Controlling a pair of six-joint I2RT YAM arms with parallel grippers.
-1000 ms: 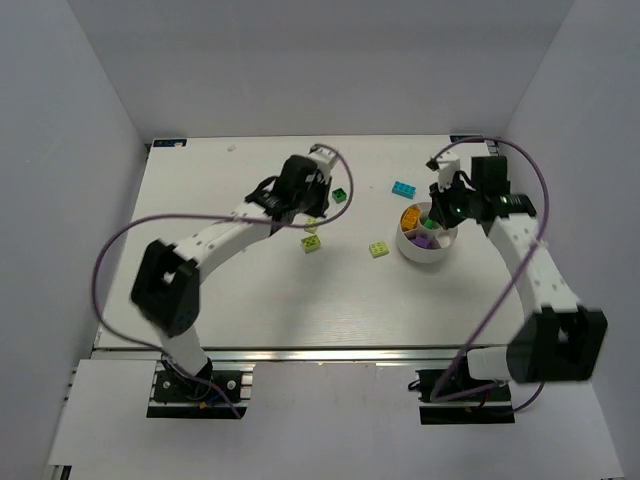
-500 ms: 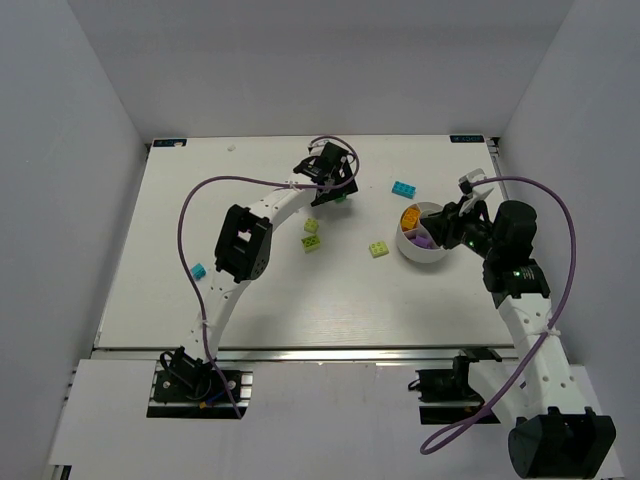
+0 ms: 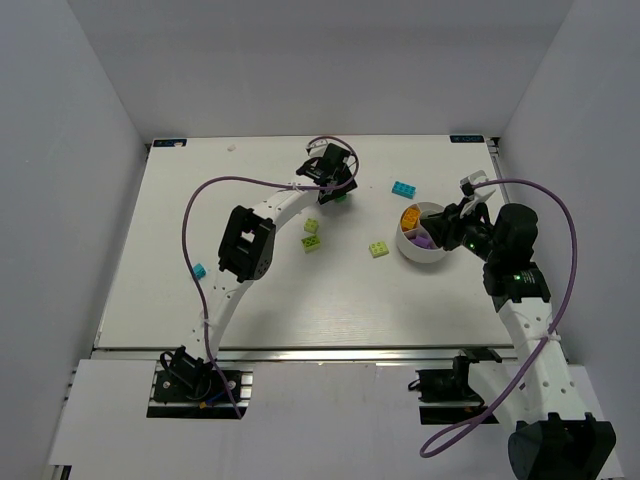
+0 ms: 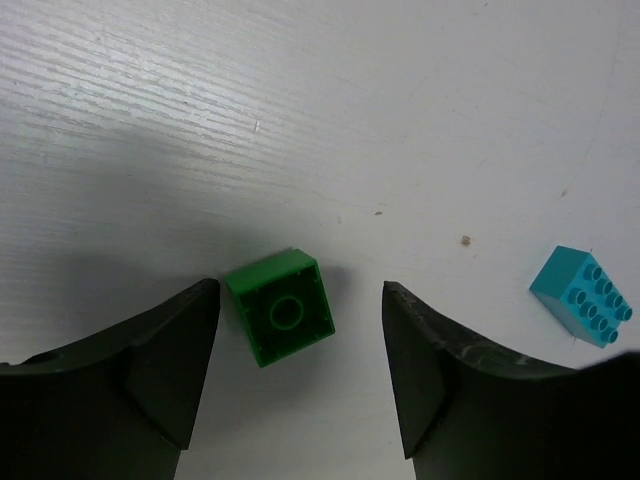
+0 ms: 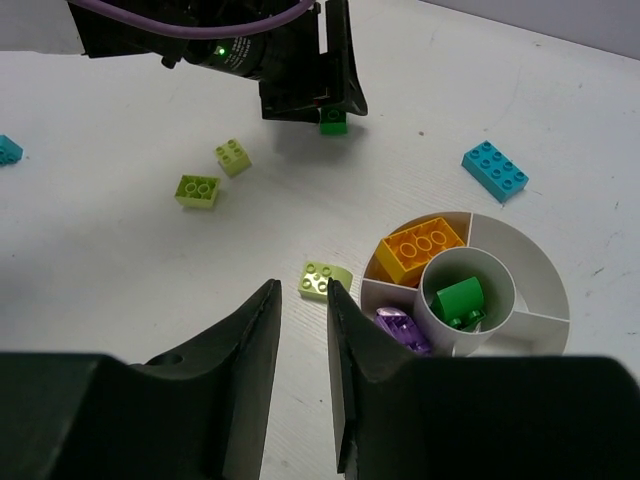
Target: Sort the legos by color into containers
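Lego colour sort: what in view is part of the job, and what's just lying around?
Job:
- dark green brick, between the fingers of the open left gripper
- two cyan bricks
- three lime bricks
- divided white bowl, holding an orange brick, a purple brick and a green brick in its centre

Not job:
- purple cables
- metal rail at the near edge

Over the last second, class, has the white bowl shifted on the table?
No. The bowl sits just as far from the cyan brick beyond it as before.
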